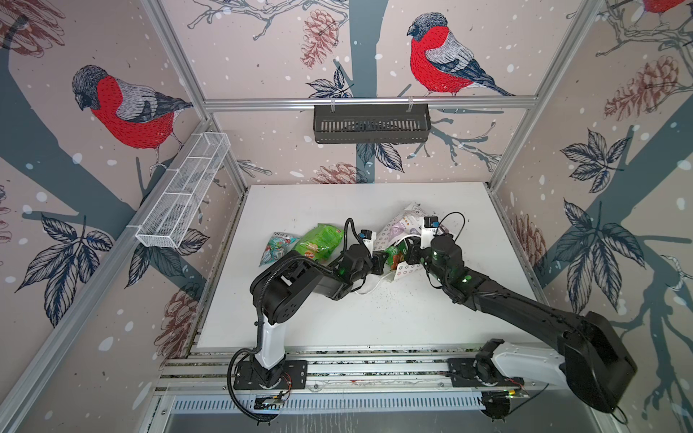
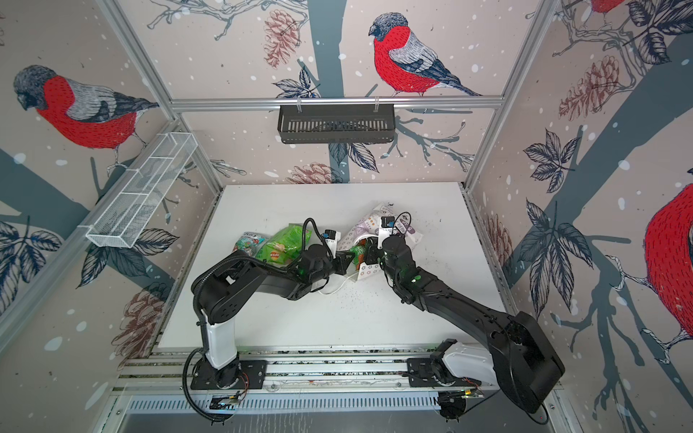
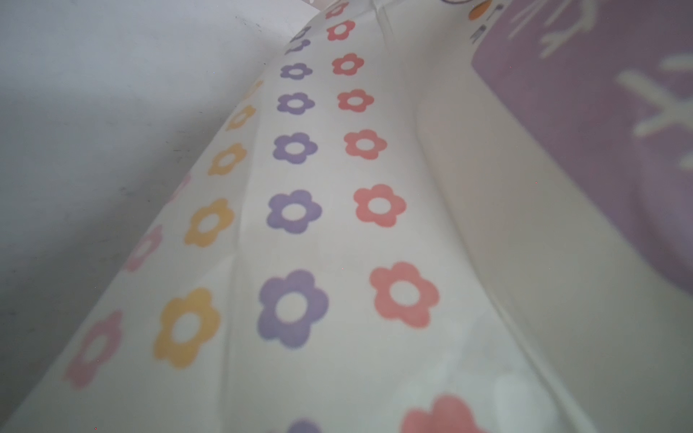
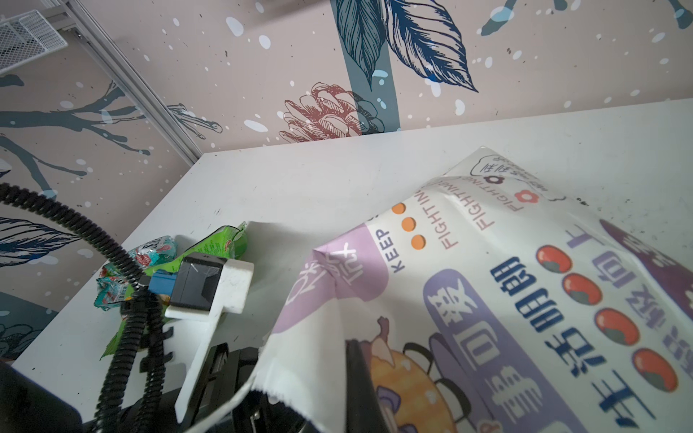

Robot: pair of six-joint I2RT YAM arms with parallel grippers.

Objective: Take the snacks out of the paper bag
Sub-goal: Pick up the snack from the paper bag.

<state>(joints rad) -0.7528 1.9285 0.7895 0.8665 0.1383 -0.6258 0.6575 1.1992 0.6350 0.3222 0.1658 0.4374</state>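
Checking both top views: the white worktop [image 1: 318, 326] carries everything, with dark specks [image 1: 390, 298] scattered near the middle. Paper bag [image 1: 403, 225] lies crumpled on its side, right of centre, mouth towards the front. One white cord handle [image 1: 369, 291] loops on the worktop under the left arm. The left wrist view is filled by the bag's flower-print side, very close. The right wrist view shows the bag's printed panel, with a purple patch and a cartoon print. Big green packet [image 1: 318, 241] lies out on the worktop just left of the bag, with the teal packet [image 1: 277, 245] touching its left side. A smaller green-and-orange packet [image 1: 395, 255] sits in the bag mouth, between the two claws. Left claw [image 1: 380, 262] is closed at the mouth's left edge; cannot tell what, if anything, it pinches. Right claw [image 1: 410, 252] is closed at the mouth's right edge, one black finger [image 4: 358, 375] lying against the printed paper; cannot tell whether paper is clamped
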